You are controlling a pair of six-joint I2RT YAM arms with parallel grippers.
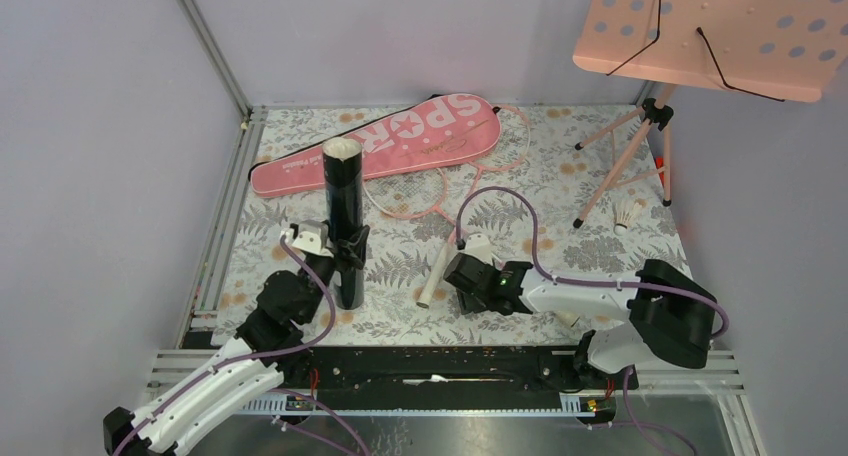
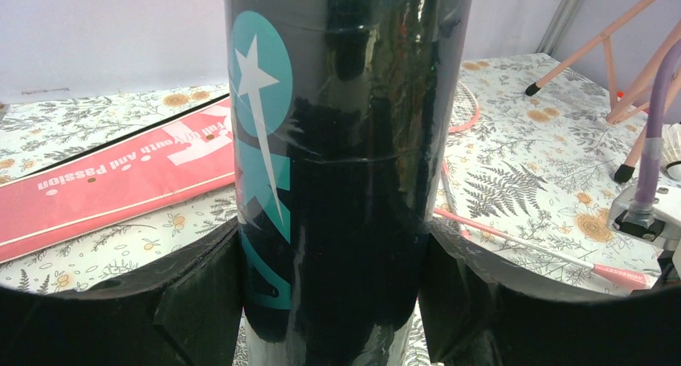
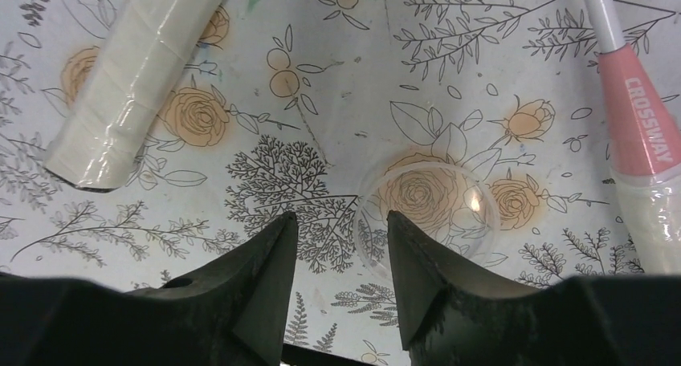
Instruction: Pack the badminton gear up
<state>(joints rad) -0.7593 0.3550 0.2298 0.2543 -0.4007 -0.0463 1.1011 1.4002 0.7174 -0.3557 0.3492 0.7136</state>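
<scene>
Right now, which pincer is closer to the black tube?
Left. The left pincer is clamped around the black tube, which stands upright. The right pincer is apart from it, off to its right, low over the tablecloth beside a racket handle.

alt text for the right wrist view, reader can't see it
The right gripper hangs low over a floral cloth, black fingers apart, a clear round cap lying by one finger. A pale racket handle lies at upper left; a second racket shows its pink collar and handle down the right edge.
</scene>
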